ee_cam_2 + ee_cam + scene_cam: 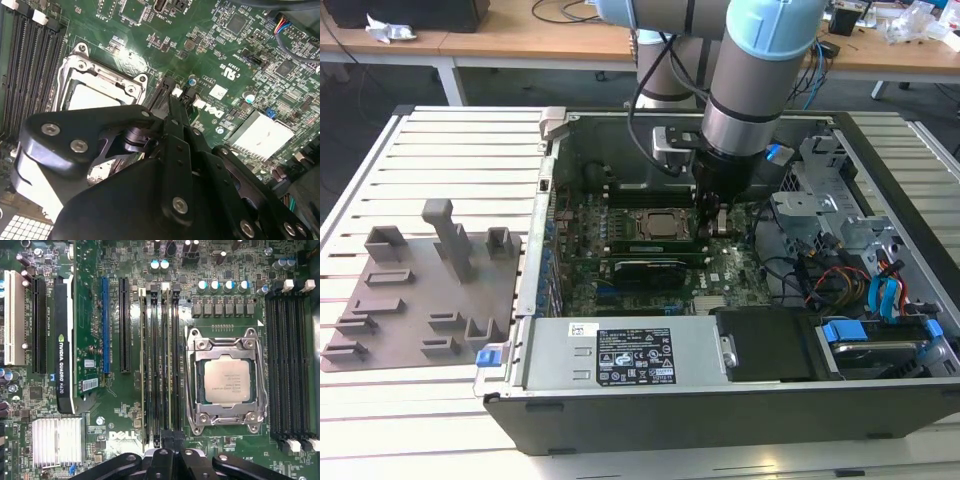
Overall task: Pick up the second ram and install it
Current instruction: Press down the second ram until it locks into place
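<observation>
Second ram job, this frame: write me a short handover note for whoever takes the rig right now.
Gripper: down inside the open computer case, at the end of the memory slots beside the CPU socket. Its grip cannot be judged.
The second ram: standing in a slot of that bank, in line with the gripper. Another stick sits two slots over.
Done: the ram has been brought to its slot.
Left: confirm that it is fully seated and latched, which the pictures do not settle.
</observation>
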{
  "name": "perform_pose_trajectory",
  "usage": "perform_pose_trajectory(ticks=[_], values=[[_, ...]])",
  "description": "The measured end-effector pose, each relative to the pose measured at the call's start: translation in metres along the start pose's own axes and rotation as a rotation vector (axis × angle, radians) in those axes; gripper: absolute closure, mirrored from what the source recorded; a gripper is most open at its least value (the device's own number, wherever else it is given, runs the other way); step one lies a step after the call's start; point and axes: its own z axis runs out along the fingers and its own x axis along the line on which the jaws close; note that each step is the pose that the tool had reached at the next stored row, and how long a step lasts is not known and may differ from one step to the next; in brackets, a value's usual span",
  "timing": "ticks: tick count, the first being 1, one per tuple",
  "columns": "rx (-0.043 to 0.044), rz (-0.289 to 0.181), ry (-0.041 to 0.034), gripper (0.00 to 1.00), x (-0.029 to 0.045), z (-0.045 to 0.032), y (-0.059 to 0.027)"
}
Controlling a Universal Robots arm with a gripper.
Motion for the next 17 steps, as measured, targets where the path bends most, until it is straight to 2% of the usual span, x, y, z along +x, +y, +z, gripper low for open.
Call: perform_pose_trajectory(ticks=[2, 3, 6, 8, 11, 14, 15, 17], values=[[0.0005, 0.0, -0.0023, 0.9, -0.0004, -0.0041, 0.0001], [0.0015, 0.0, -0.0006, 0.9, -0.0001, -0.007, 0.0039], [0.0038, 0.0, -0.0002, 0.9, 0.0007, -0.0058, 0.0285], [0.0045, 0.0, -0.0004, 0.9, 0.0013, -0.0043, 0.0521], [0.0052, 0.0, -0.0003, 0.9, 0.0019, -0.0032, 0.0701], [0.0088, 0.0, -0.0005, 0.9, 0.003, -0.0002, 0.1041], [0.0089, 0.0, -0.0004, 0.9, 0.0032, 0.0006, 0.109], [0.0085, 0.0, 0.0003, 0.9, 0.0034, 0.0027, 0.1098]])
